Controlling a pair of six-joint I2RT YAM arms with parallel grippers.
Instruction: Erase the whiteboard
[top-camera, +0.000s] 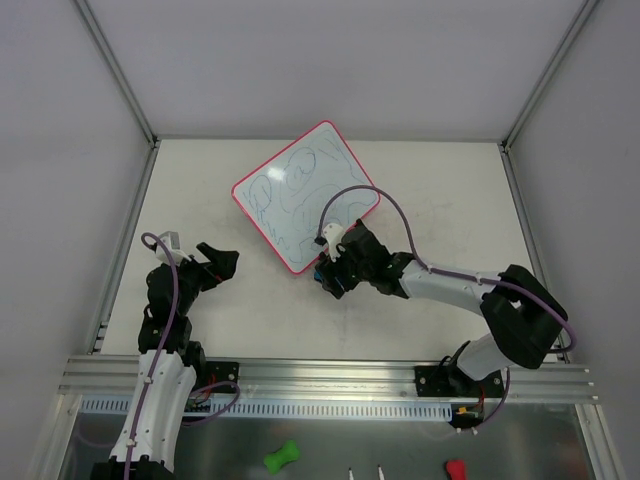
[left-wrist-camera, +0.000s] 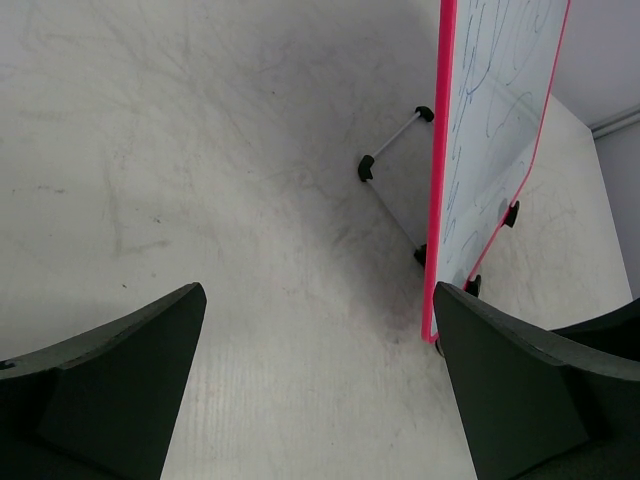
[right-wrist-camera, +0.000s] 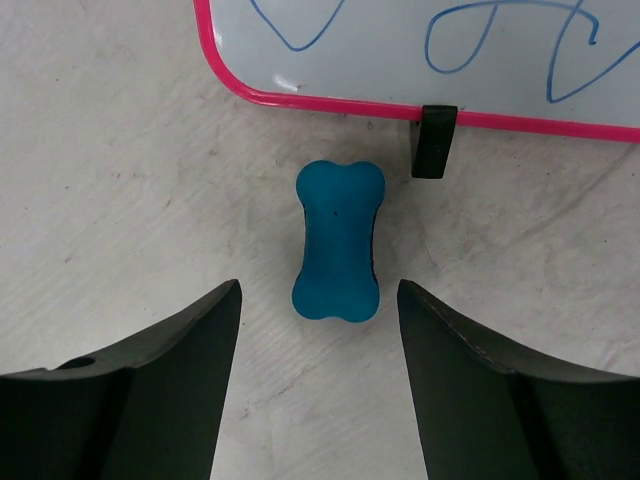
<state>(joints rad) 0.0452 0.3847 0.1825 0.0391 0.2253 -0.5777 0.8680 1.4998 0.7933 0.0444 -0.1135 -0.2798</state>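
Observation:
The whiteboard (top-camera: 300, 195) lies tilted at the table's middle back, its white surface covered in blue scribbles inside a pink-red frame. It also shows in the left wrist view (left-wrist-camera: 495, 130) and in the right wrist view (right-wrist-camera: 420, 50), where one black clip (right-wrist-camera: 434, 140) sits on its near edge. A small blue bone-shaped eraser (right-wrist-camera: 338, 240) lies on the table just below that edge. My right gripper (right-wrist-camera: 318, 300) is open, just short of the eraser, not touching it. My left gripper (left-wrist-camera: 320, 310) is open and empty, left of the board.
The board's wire stand (left-wrist-camera: 392, 180) with black feet shows behind it in the left wrist view. A metal rail (top-camera: 330, 375) runs along the near table edge. A green object (top-camera: 281, 458) and a red object (top-camera: 455, 468) lie below the rail.

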